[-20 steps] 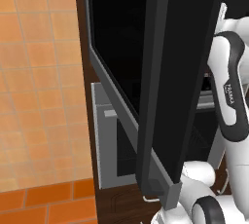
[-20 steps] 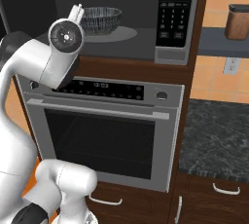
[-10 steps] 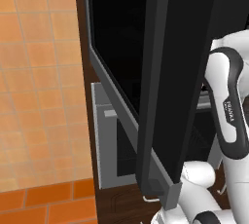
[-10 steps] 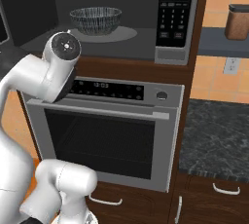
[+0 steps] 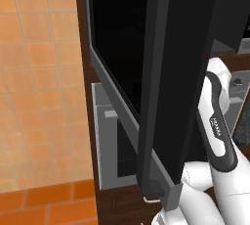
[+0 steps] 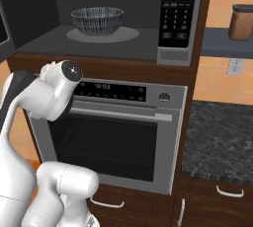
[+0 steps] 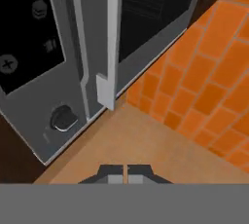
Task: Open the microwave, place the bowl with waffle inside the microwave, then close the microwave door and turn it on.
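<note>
Your hand (image 7: 126,174) has just clenched empty and dropped low beside the oven (image 6: 116,137). Bowl (image 6: 97,20) sits inside the microwave (image 6: 118,18); microwave door (image 5: 166,82) open: close next

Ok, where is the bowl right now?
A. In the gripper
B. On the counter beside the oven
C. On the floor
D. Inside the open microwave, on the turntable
D: the right base view shows the patterned bowl sitting on the round turntable inside the microwave, whose door stands open.
</note>
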Robot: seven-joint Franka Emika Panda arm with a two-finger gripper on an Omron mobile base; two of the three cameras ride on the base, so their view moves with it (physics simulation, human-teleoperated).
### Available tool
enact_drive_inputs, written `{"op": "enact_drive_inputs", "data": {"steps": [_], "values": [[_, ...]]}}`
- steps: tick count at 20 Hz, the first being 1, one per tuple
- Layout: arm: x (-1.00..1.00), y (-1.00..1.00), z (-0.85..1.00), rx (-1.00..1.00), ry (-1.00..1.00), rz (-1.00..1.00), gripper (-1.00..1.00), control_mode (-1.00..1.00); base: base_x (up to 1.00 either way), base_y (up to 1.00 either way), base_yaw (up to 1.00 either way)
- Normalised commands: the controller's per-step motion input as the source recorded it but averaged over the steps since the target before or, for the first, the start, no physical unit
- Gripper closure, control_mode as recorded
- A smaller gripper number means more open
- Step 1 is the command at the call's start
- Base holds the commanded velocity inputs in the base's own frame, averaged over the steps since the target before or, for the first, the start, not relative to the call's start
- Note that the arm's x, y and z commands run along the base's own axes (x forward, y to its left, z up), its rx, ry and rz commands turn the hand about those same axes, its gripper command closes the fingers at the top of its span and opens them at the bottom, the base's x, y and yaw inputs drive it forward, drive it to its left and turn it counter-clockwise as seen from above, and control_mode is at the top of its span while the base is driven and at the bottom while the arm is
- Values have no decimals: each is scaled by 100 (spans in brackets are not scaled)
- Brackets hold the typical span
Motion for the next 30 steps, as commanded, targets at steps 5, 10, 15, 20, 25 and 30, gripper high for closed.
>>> {"op": "enact_drive_inputs", "data": {"steps": [5, 10, 15, 20, 25, 30], "values": [[-18, 74, -96, -8, 6, 31, 100, -100, 0, 0, 0], [-30, 84, -92, -11, 0, 28, 100, -100, 0, 0, 0], [-11, 48, -92, -13, 0, 4, 100, -100, 0, 0, 0], [-22, 50, -67, -20, -10, 0, 100, -100, 0, 0, 0], [-40, 58, -25, -25, -29, 0, 100, -100, 0, 0, 0], [-9, 41, -21, -26, -39, 0, 100, -100, 0, 0, 0]]}}
